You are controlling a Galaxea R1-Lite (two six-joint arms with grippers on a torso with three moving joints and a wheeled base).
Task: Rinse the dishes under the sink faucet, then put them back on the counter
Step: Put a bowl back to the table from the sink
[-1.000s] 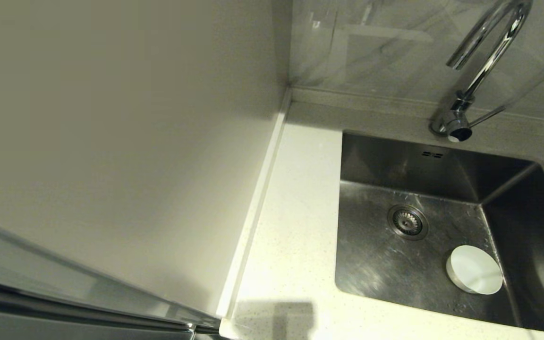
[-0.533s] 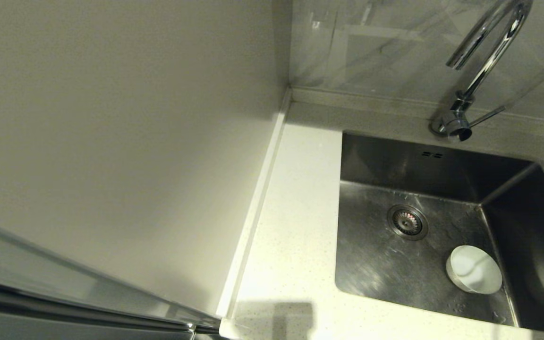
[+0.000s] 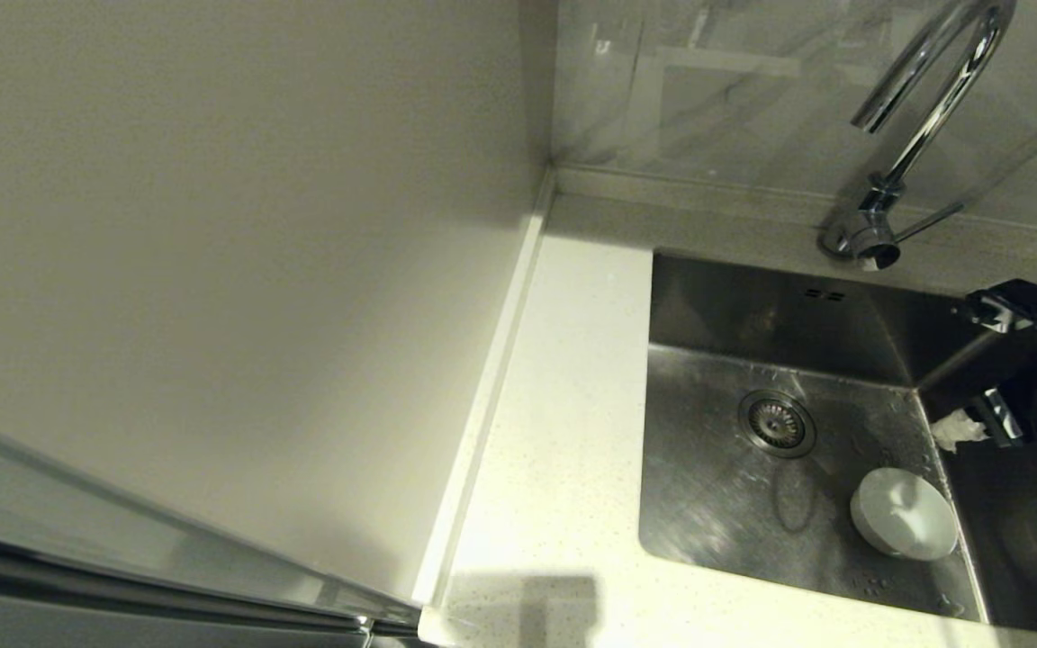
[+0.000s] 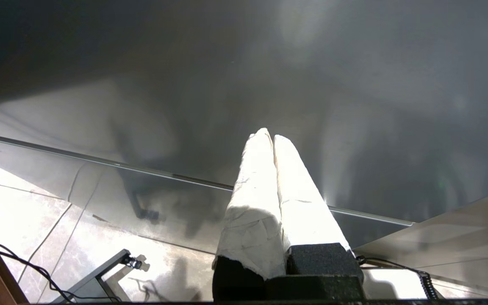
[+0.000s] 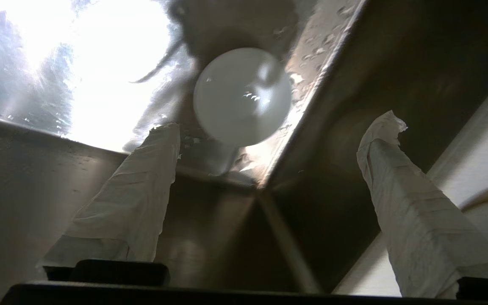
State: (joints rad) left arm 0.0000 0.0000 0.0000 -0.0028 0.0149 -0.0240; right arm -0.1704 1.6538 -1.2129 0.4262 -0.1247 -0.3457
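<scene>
— Fingers first: how do they stand?

— Left gripper [image 4: 273, 137] has its two tape-wrapped fingers [image 4: 256, 199] pressed together with nothing between them. It does not show in the head view; its own camera sees only a grey panel and a tiled floor past it. Right gripper [image 5: 269, 127] is spread wide, its wrapped fingers [image 5: 405, 212] well apart and holding nothing.

— Start at the left of the scene, then.

— Far left is a plain beige wall panel [image 3: 212, 270]. Beside it runs the counter [image 3: 563, 432], cream and finely speckled, with a low raised strip along the wall. No dish shows on it.

— And next to the right?

— Sink [image 3: 716, 504], a steel basin set into the counter, wet with droplets. Its round drain strainer [image 3: 777, 422] sits toward the far side of the floor, and two small overflow slots [image 3: 823, 294] show on the far wall. The faucet [image 3: 919, 135] rises behind the far rim, its spout arching leftward, its thin lever pointing right.

— Where is the dish?

— One white bowl [image 3: 904, 526] lies on the sink floor near the right wall, nearer than the drain and to its right. It looks turned open side up.

— And the right arm?

— Right gripper [image 3: 969, 369] hangs over the right side of the sink, above and beyond the bowl, not touching it. In the right wrist view the bowl [image 5: 242, 95] lies ahead between the open fingers.
</scene>
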